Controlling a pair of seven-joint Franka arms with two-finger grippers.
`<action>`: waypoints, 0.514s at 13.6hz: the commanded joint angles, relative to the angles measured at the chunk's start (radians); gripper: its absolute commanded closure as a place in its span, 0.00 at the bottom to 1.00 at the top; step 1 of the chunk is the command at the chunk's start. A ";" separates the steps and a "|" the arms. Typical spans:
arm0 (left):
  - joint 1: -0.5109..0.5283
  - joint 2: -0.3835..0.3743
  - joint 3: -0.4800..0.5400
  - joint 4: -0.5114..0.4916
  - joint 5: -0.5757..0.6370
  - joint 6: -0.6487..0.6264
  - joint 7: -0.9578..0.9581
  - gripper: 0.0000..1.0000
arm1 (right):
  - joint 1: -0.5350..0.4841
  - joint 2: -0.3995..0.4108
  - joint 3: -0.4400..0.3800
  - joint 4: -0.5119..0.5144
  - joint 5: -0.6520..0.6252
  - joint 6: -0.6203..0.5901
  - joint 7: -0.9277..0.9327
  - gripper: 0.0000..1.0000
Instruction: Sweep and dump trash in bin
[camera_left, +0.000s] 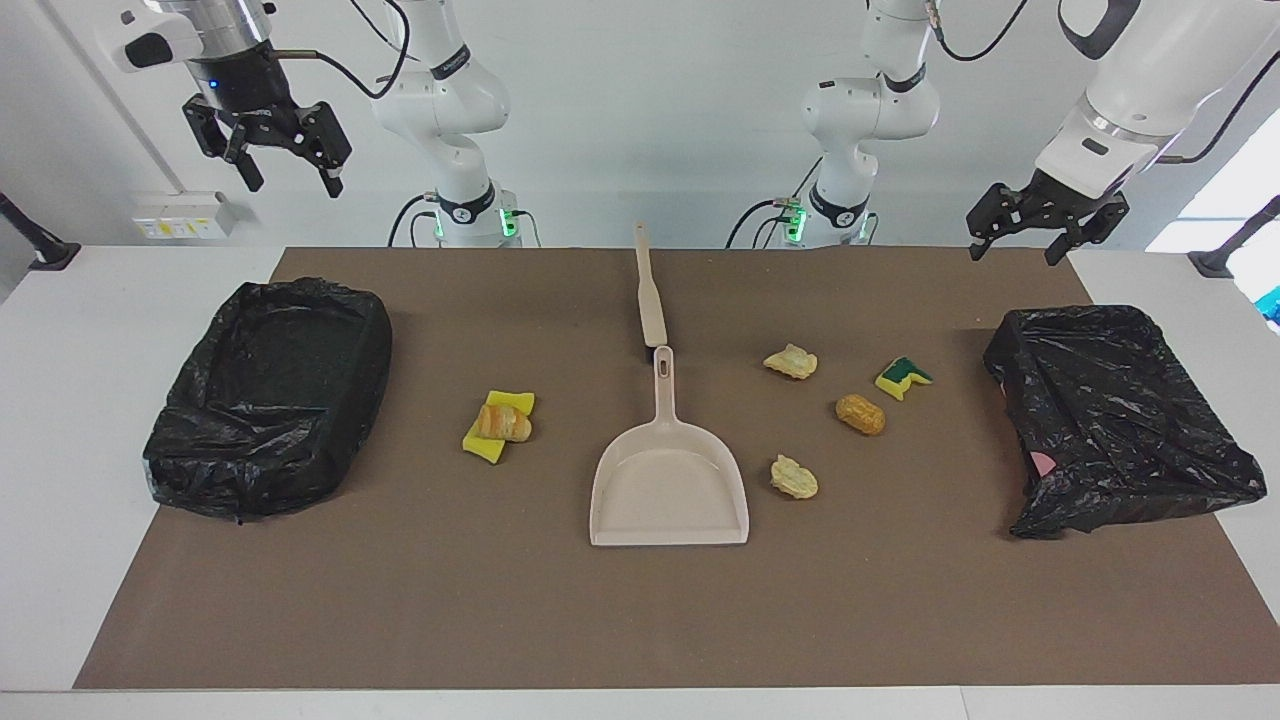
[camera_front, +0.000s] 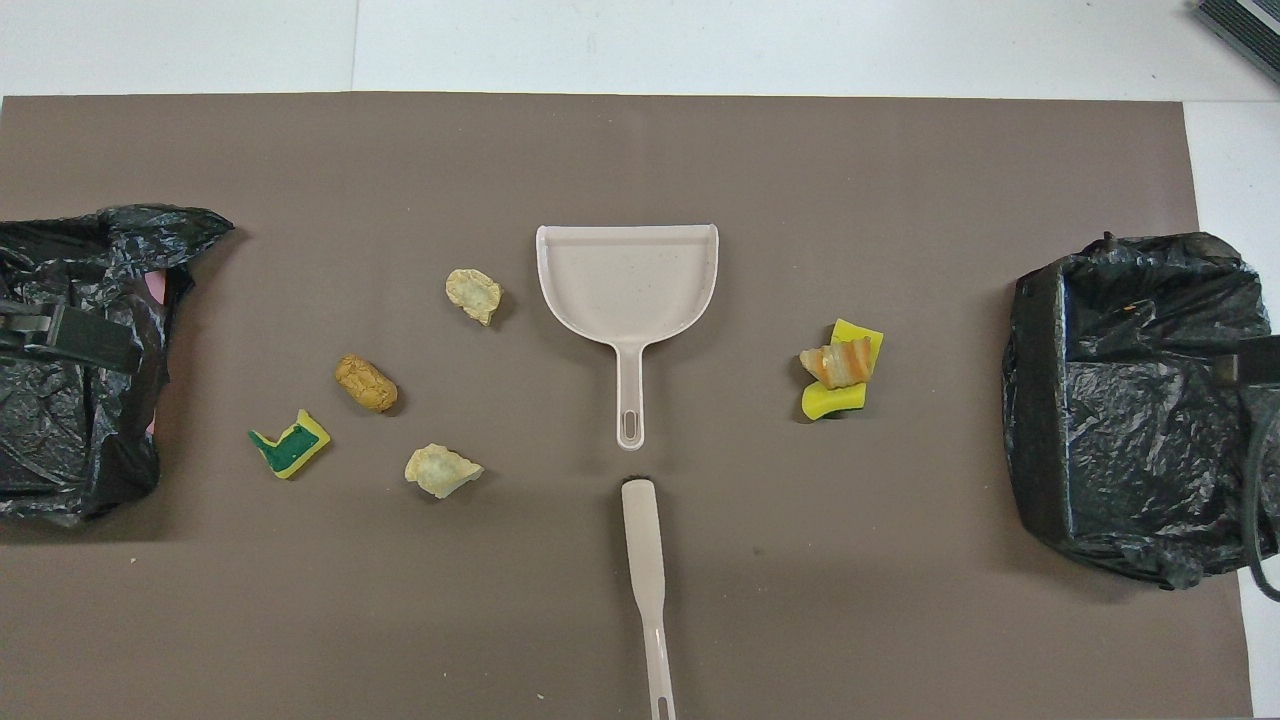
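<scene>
Trash lies scattered on the brown mat: a pale lump (camera_left: 790, 361), a golden-brown lump (camera_left: 860, 414), another pale lump (camera_left: 794, 477) and a yellow-green sponge bit (camera_left: 903, 377) toward the left arm's end. A bread piece on a yellow sponge (camera_left: 498, 423) lies toward the right arm's end. One black-lined bin (camera_left: 270, 395) stands at the right arm's end, another (camera_left: 1110, 420) at the left arm's end. My right gripper (camera_left: 290, 183) hangs open high over the first bin. My left gripper (camera_left: 1013, 255) hangs open high up by the second. Neither holds anything.
A beige dustpan (camera_left: 668, 490) lies mid-mat, its handle pointing toward the robots. The beige brush (camera_left: 650, 300) lies in line with it, nearer the robots. The left arm's bin has a crumpled bag drawn over its top.
</scene>
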 joint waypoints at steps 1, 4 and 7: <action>0.014 -0.014 -0.010 -0.008 0.013 -0.005 0.017 0.00 | -0.002 -0.009 0.010 0.006 0.007 -0.024 -0.009 0.00; 0.014 -0.025 -0.010 -0.028 0.008 0.000 0.020 0.00 | -0.002 -0.009 0.010 0.006 0.007 -0.024 -0.009 0.00; 0.006 -0.022 -0.010 -0.060 -0.036 0.038 0.072 0.00 | 0.007 -0.039 0.010 -0.015 0.007 -0.113 -0.047 0.00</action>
